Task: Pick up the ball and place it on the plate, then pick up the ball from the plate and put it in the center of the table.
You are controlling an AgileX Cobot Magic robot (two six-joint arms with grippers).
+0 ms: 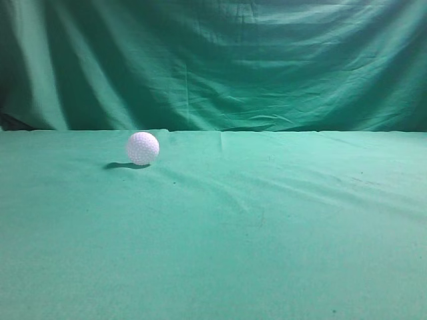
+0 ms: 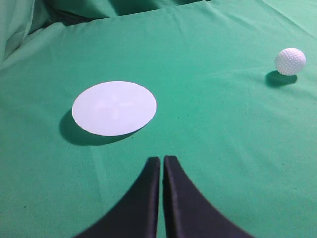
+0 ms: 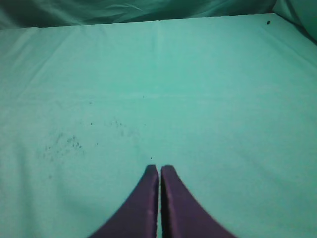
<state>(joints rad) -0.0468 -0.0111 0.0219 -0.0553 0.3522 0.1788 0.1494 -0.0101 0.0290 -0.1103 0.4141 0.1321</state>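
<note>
A white dimpled ball (image 1: pixel 143 148) rests on the green cloth left of centre in the exterior view. In the left wrist view the ball (image 2: pixel 290 61) lies at the upper right, and a flat white round plate (image 2: pixel 114 108) lies left of centre, apart from the ball. My left gripper (image 2: pixel 162 159) is shut and empty, just short of the plate's near edge. My right gripper (image 3: pixel 159 168) is shut and empty over bare cloth. Neither gripper nor the plate shows in the exterior view.
A green cloth (image 1: pixel 267 220) covers the table and a green curtain (image 1: pixel 220 60) hangs behind it. The cloth's far edge shows in the right wrist view (image 3: pixel 148 22). Faint dark specks (image 3: pixel 64 141) mark the cloth.
</note>
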